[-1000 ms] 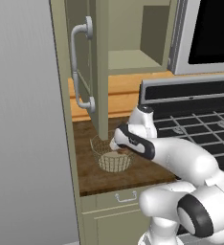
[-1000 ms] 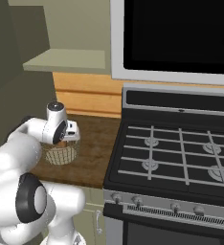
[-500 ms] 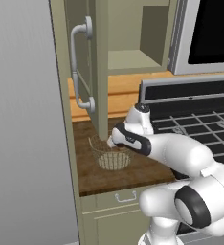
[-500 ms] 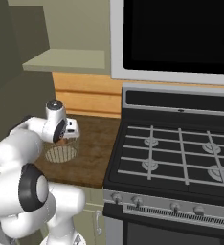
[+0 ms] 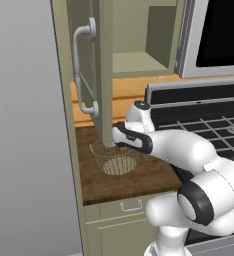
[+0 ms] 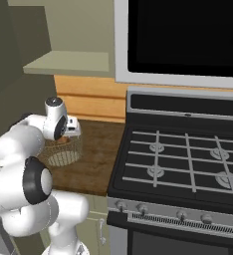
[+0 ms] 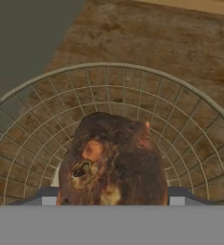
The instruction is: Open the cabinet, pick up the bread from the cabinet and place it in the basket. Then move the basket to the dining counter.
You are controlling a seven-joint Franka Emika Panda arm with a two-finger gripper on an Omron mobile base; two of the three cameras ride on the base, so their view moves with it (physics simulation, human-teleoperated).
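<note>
Since 1.0 s ago: gripper raised over pale wire-mesh basket | clenched on dark-brown bread lump | olive-beige cabinet open (release, basket carry remain)

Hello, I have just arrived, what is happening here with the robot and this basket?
The robot arm is putting the bread into the wire basket, which stands on the short wooden worktop beside the stove. Its tool holds the bread between its fingers, low over the inside of the basket. The cabinet door above is open. The basket has not yet gone to the dining counter.
</note>
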